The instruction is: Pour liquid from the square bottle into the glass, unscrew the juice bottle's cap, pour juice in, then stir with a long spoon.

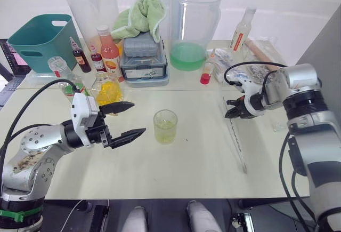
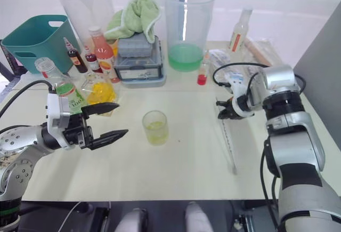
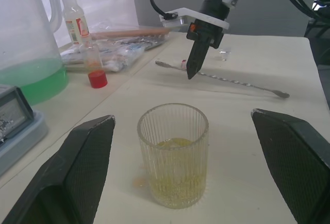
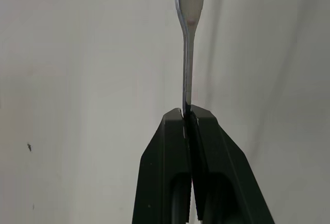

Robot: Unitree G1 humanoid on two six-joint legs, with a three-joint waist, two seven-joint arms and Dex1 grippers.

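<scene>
The glass [image 1: 165, 126] stands mid-table, ribbed, with a little yellowish liquid in it. My left gripper [image 1: 138, 118] is open just left of it, one finger either side of the glass [image 3: 172, 154] in the left wrist view, not touching. Behind that gripper stands the square bottle [image 1: 108, 89] with yellow contents. Further left leans the juice bottle [image 1: 68, 78]; I cannot tell whether the cap is on its neck. The long spoon [image 1: 238, 141] is held up at one end over the table at the right. My right gripper [image 1: 230, 113] is shut on the spoon's far end [image 4: 187, 74].
Along the back stand a teal basket [image 1: 37, 40], two big clear pitchers [image 1: 90, 8] [image 1: 194, 24], a green cloth [image 1: 141, 16] on a grey box [image 1: 143, 61], an orange-pink bottle [image 1: 110, 53] and small dark bottles [image 1: 81, 58]. A small clear bottle with red liquid in it stands behind the glass.
</scene>
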